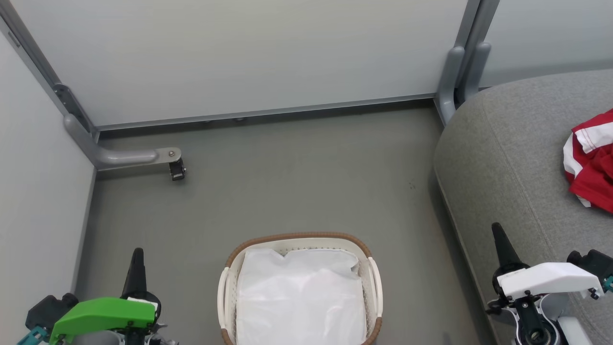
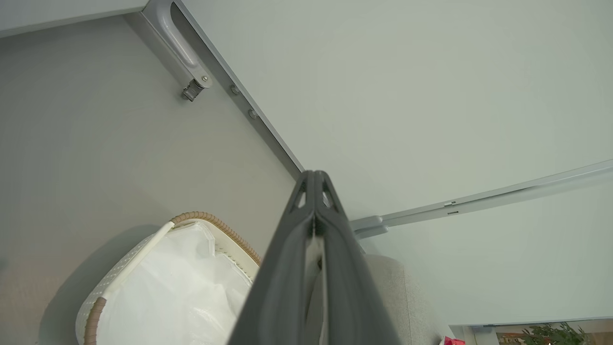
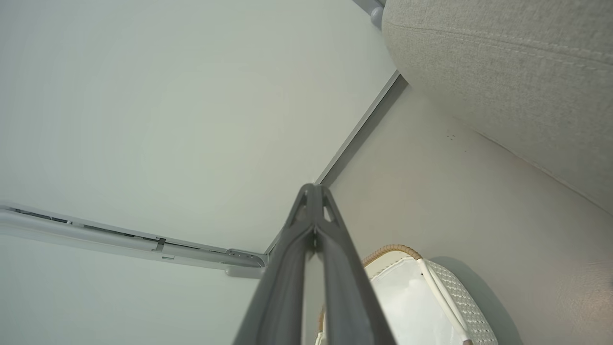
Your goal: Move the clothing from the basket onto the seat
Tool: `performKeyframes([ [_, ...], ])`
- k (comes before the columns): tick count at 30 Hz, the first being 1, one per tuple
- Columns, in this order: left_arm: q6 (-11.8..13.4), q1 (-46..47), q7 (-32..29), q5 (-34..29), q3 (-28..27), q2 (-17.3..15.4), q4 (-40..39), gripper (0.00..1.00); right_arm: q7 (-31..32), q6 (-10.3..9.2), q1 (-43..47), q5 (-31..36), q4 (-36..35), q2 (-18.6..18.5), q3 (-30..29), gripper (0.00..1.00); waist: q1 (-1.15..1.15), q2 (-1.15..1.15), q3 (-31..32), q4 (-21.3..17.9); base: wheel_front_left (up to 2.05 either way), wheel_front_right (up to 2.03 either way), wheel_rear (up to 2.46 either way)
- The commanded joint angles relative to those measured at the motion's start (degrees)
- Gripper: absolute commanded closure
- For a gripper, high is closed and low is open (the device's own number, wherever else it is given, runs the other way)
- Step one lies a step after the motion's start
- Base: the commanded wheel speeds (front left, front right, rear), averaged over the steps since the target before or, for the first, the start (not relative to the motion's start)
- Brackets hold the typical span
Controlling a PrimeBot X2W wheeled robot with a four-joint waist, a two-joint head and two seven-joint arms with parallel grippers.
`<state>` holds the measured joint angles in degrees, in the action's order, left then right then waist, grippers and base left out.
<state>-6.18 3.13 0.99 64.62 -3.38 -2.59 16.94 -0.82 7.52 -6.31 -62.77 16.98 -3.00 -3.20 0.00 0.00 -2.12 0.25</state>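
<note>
- Well, the left gripper [image 1: 136,270] sits low on the left. Its fingers are pressed tight together and hold nothing.
- The right gripper [image 1: 500,242] sits low on the right, closed just as tight and just as bare.
- The basket [image 1: 297,235] stands on the floor [image 1: 287,172] between them. Its long side runs across in front of the robot. Inside I see a white liner [image 1: 299,297] and no red.
- The seat [image 1: 507,158] is off to the right, past the right gripper. The clothing [image 1: 594,163] lies on top of it in a crumpled heap, cut off by the picture's edge.
- So the clothing is to the right and further off, and the right arm is the nearer one. I think the job is about done, but I cannot tell if anything hides under the liner.
- The wrist views show up close that each pair of fingers meets at the tips. The head view tells where the clothing lies on the seat.
- The wall [image 1: 239,57] is furthest back.
</note>
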Motion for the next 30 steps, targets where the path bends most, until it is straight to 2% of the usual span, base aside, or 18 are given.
performKeyframes([
  [1,-0.4,1.6,-0.5,1.6,-0.3,-0.3,-0.7,1.0,0.4,-0.03,-0.2,-1.6,-0.8,-0.2,-0.4,1.0,0.0,0.0,0.0,0.0,0.0,0.0,0.0],
  [30,-1.0,2.7,-4.5,16.0,-1.9,-0.4,-2.0,1.0,4.4,-0.04,0.0,-17.0,-2.1,-0.1,-2.1,1.0,0.0,0.0,1.0,-0.1,0.0,0.0,0.0],
])
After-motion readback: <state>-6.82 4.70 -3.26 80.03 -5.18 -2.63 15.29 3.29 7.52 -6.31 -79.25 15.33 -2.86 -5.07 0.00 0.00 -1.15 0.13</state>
